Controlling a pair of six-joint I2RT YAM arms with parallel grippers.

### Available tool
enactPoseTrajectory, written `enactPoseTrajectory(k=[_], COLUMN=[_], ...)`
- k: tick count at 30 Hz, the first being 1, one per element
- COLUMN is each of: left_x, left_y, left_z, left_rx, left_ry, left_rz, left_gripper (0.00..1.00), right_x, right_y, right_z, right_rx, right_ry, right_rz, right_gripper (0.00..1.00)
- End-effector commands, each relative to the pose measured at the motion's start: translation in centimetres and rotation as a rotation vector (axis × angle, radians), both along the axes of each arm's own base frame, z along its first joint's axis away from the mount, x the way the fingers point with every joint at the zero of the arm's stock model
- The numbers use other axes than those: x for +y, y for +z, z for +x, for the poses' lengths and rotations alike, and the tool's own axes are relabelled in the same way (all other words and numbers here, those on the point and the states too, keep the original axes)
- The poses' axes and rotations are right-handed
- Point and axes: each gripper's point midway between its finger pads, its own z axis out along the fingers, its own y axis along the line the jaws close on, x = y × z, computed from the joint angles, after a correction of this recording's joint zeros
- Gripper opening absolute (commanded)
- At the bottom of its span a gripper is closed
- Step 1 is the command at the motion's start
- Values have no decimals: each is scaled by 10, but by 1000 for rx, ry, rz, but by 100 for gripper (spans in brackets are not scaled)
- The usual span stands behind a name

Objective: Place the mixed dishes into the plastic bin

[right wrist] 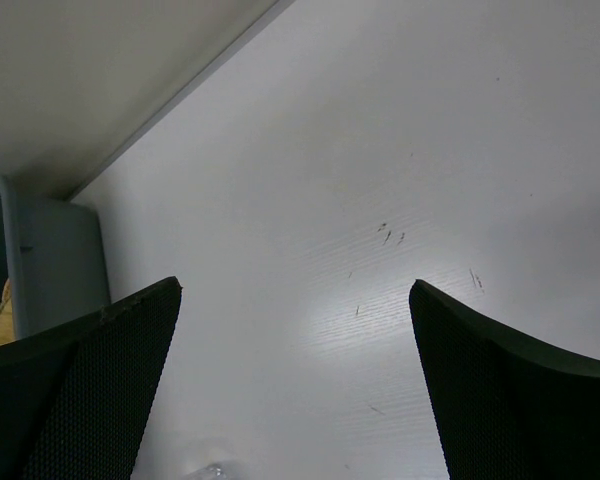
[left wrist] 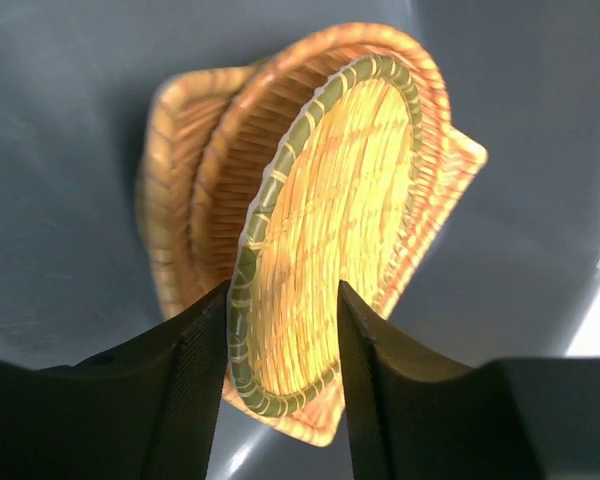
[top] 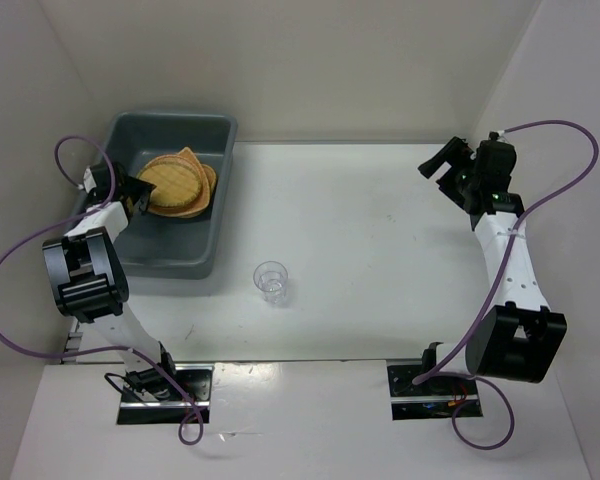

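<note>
In the grey plastic bin (top: 162, 256), at the table's (top: 380, 220) far left, the woven trays (top: 177, 185) are stacked, with a green-rimmed round tray (left wrist: 325, 220) uppermost. The left gripper (left wrist: 282, 290) is poised over that tray's edge, jaws partly parted, nothing clamped. The clear plastic cup (top: 271, 280) is seen upright on the table, outside the bin and near it. The right gripper (right wrist: 295, 290) is spread wide above bare tabletop.

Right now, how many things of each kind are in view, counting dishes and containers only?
Woven trays: 4, stacked in the bin
Clear plastic cup: 1, on the table
Grey plastic bin: 1
Total: 6
</note>
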Motion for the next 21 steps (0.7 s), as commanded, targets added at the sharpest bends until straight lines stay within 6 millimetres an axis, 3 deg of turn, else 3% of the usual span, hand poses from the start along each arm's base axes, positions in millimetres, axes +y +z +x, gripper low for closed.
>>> enactPoseTrajectory(k=[1,11,15,17,19,21], left_x=[10,27,52,67,74,68], left_y=[20,19,44,67,82,111], left_z=[2,-16,-28,-41,-48,-50], left_rx=[-22,148,211,233,230,171], left_ry=[22,0,41,81,105,62], left_rz=[64,204,357,465,520,557], left_gripper=[53,57,59,60,60,61], right_x=[-6,-4,-4,-4,-2,-1], right_y=[28,24,28,28,28,28], right_z=[12,13,11,11,11,11], right_rx=[-90,-82,-91,-91,-92,-93], right_ry=[-2,7,6,6,15,24], right_rz=[-34,-28,-30,-30,-26,-21], right_gripper=[100,100,100,100,100,100])
